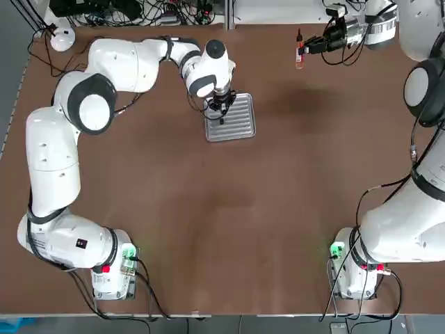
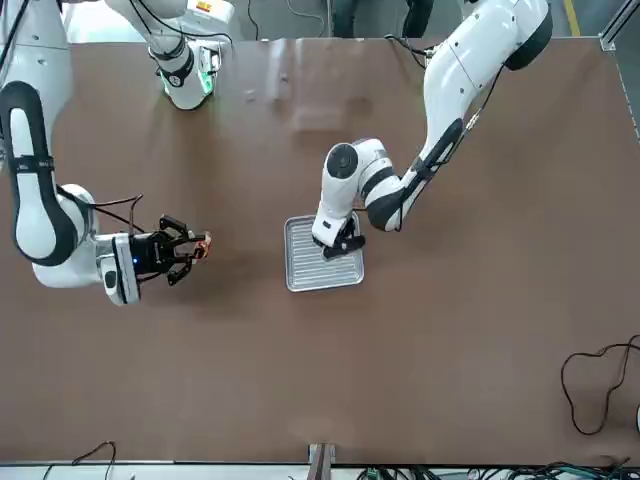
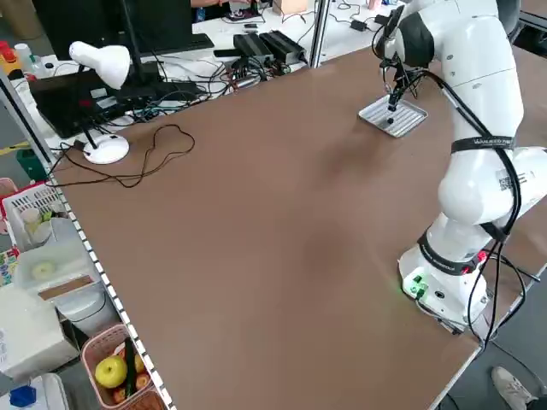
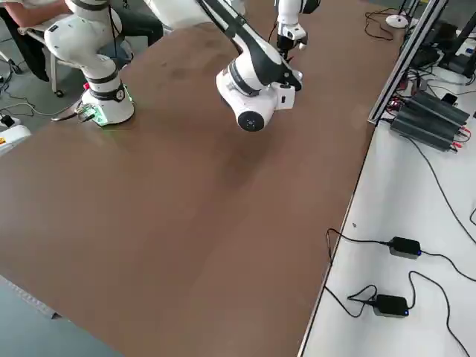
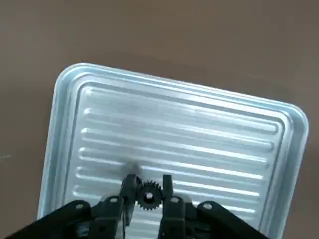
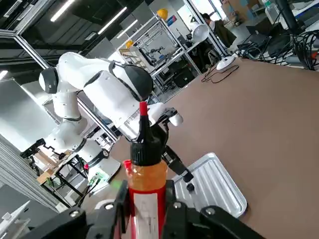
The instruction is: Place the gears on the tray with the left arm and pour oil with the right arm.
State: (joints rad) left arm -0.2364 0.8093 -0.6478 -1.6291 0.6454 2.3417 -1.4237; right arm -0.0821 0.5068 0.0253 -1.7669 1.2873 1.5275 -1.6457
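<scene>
Brown tabletop [image 1: 278,236] stretches wide between the two arm bases, its far edge lined by a white bench [image 4: 387,290] with power adapters [image 4: 404,248] and, towards the robot's left, a tangle of black cables [image 1: 160,12], a monitor [image 3: 85,30] and a white desk lamp [image 3: 104,149]. A loop of cable [image 2: 607,400] lies on the surface at that left far corner. Beyond the left edge stands a pink basket [image 3: 124,371] of fruit; on the robot's side of the room a person's legs [image 4: 137,22] show.

Towards the far edge, left of centre, the ribbed metal tray [image 1: 231,122] lies flat, with bare table on every side of its rim. Its rounded corners are clear of the table's edges, and a broad open stretch runs from it to the right arm's side and back towards the robot.

The left gripper [image 5: 149,191] hangs over the tray, its fingers closed on a toothed black gear [image 5: 149,195]; whether the gear touches the ribs is hard to tell. The right gripper [image 6: 147,209], well apart from the tray near the far edge, is clamped round the red-capped oil bottle [image 6: 147,181].
</scene>
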